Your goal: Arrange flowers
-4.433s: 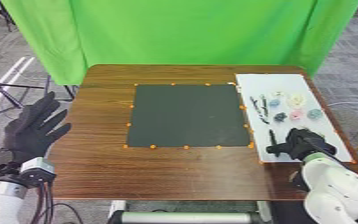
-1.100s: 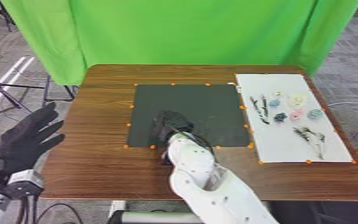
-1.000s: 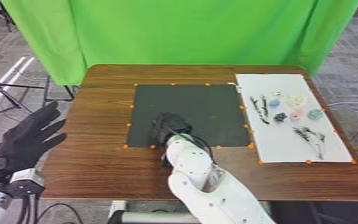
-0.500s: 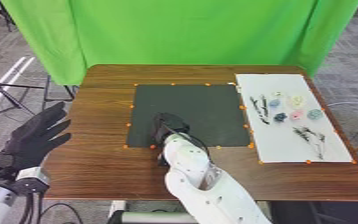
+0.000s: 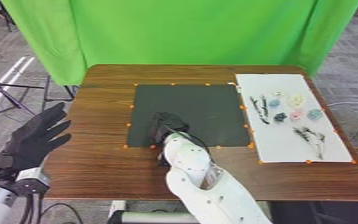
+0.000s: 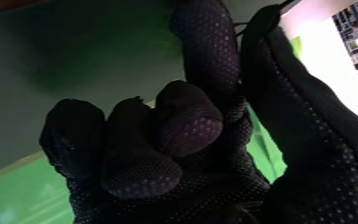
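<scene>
My left hand (image 5: 35,141) idle at the side, fingers spread straight. My right hand (image 5: 169,125) low over the dark mat (image 5: 206,102), thumb and finger pinching a thin dark stem (image 6: 239,23). Risks: grip is tiny, so the stem could roll or twist as I let go and land crooked; mesh glove could snag a twig and drag it off when I lift; pressing too low might bend it or shift the mat. Leafy sprig (image 5: 311,141), dark branches (image 5: 259,109) and flower heads (image 5: 296,102) lie on the white sheet (image 5: 278,150) to my right; light heads may roll if brushed. Brown wood counter (image 5: 87,130), orange markers round mat. Beyond: green curtain (image 5: 193,35), grey carpet (image 5: 7,75).
</scene>
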{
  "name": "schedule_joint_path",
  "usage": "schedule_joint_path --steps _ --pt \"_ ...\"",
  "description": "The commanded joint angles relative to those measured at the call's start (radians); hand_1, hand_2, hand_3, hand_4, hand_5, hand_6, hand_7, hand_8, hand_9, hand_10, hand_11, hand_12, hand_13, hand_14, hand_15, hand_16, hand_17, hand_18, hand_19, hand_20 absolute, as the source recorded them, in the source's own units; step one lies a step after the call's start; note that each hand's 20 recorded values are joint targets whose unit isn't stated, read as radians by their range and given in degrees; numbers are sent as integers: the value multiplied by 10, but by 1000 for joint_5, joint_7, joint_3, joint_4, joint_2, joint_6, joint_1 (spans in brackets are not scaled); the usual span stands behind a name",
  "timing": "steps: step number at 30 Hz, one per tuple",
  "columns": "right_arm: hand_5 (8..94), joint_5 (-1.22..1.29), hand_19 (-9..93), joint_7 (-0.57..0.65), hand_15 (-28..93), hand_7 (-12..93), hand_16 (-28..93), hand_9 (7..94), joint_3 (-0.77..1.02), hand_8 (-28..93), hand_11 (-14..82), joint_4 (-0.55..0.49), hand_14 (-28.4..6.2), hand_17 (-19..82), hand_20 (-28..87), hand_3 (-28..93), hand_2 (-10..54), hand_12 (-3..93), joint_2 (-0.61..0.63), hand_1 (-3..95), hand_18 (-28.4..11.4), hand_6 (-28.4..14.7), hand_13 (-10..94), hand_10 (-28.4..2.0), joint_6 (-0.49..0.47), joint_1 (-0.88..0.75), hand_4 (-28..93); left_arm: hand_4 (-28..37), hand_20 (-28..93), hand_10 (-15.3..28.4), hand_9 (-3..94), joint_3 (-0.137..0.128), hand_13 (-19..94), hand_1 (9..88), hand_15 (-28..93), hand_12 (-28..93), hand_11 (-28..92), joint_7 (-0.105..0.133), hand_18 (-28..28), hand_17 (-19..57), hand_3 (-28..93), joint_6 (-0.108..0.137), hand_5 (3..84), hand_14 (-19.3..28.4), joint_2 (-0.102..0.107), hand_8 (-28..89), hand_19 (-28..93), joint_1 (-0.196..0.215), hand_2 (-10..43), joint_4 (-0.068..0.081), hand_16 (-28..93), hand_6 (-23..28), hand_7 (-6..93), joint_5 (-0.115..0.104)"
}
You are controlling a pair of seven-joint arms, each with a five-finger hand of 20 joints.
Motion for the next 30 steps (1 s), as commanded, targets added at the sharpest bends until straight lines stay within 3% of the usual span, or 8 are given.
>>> schedule_joint_path --steps 1,10,15,16,21,24,27,30 --pt "816 -22 932 9 827 414 408 836 -2 -98 610 26 -92 466 668 792 -38 503 2 268 -224 5 784 -93 -35 -19 -236 -282 99 87 164 -2 120 234 121 219 93 -5 187 -130 686 -10 210 112 -9 -90 350 14 -54 -3 95 8 176 6" --pt "820 -81 932 18 828 410 407 837 -9 -97 610 39 -91 469 672 784 -39 500 17 253 -225 3 784 -94 -25 -3 -242 -282 100 86 164 -5 120 234 121 219 94 -4 188 -131 687 -4 210 112 -15 -90 350 20 -54 -6 94 7 176 6" --pt "797 -72 932 54 833 422 415 820 -45 -95 617 40 -97 445 668 787 -40 510 67 250 -226 -1 764 -100 -1 50 -238 -282 100 87 164 -13 120 233 119 218 94 12 187 -130 688 5 210 112 -28 -90 350 40 -53 -16 94 8 176 8" --pt "795 -19 932 64 833 425 416 818 -32 -96 618 20 -98 442 668 787 -41 512 75 250 -226 -2 763 -101 -31 53 -237 -282 99 87 164 -17 120 234 119 218 93 14 187 -130 688 1 210 112 -32 -90 350 45 -53 -18 94 8 175 9" --pt "793 6 932 64 840 431 413 817 -50 -98 626 -37 -100 442 670 783 -47 512 149 233 -227 -2 764 -102 0 74 -239 -282 100 87 164 -27 120 234 120 218 94 32 188 -131 688 11 210 112 -57 -90 351 68 -52 -28 94 8 176 14" --pt "781 20 932 57 841 432 416 807 -23 -98 627 -74 -104 428 669 783 -45 516 196 228 -227 -8 748 -106 11 74 -238 -282 100 88 164 -31 120 233 121 218 95 32 188 -131 688 4 210 112 -65 -90 351 70 -51 -29 94 8 175 15" --pt "715 38 932 71 832 419 398 730 11 -108 616 -135 -123 371 623 783 -34 498 291 236 -226 -21 689 -131 68 61 -232 -282 100 88 164 -37 120 234 121 218 95 41 188 -131 687 5 210 112 -77 -90 351 75 -50 -35 94 8 176 17" --pt "693 68 932 96 835 422 391 716 75 -110 618 -198 -129 356 617 785 -42 494 405 242 -228 -24 670 -134 128 40 -231 -282 99 87 164 -47 120 234 121 218 95 46 188 -131 689 5 210 113 -81 -90 351 82 -51 -39 94 8 175 20"
